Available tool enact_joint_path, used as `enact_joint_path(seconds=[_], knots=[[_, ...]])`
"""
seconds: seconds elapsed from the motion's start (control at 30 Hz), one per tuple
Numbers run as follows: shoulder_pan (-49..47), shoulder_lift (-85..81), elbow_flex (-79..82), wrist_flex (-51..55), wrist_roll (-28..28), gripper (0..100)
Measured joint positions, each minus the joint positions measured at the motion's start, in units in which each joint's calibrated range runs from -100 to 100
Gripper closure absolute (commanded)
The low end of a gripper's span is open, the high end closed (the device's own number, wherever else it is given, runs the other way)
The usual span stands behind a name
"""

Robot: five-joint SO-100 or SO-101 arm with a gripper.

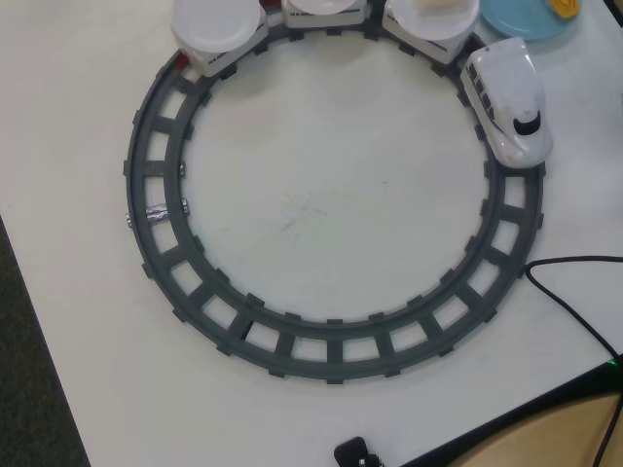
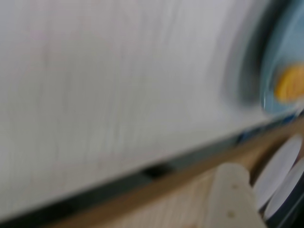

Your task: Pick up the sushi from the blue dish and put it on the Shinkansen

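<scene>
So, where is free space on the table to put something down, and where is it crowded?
The widest bare patch is the tabletop enclosed by the track loop. More bare table lies left of the track and below it. The top edge is crowded: plate wagons, the Shinkansen and the blue dish with the sushi.

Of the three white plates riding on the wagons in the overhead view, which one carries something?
The white plate nearest the Shinkansen, rightmost of the three: a pale cream piece sits on it. The middle plate and left plate look bare.
</scene>
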Motion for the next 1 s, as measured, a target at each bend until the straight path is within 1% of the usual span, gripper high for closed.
enact_joint_path(seconds=[0.17, 0.27, 0.43, 0.63, 0.77, 1.0], knots=[[7.0, 19.8, -20.5, 0.3, 0.7, 67], [10.9, 30.4, -33.9, 0.5, 2.3, 67], [11.1, 45.8, -53.6, 0.6, 6.5, 67], [11.6, 62.7, -71.9, 0.6, 12.1, 67], [14.0, 73.1, -81.5, 0.6, 14.6, 67], [13.6, 84.7, -87.3, 0.6, 21.1, 67]])
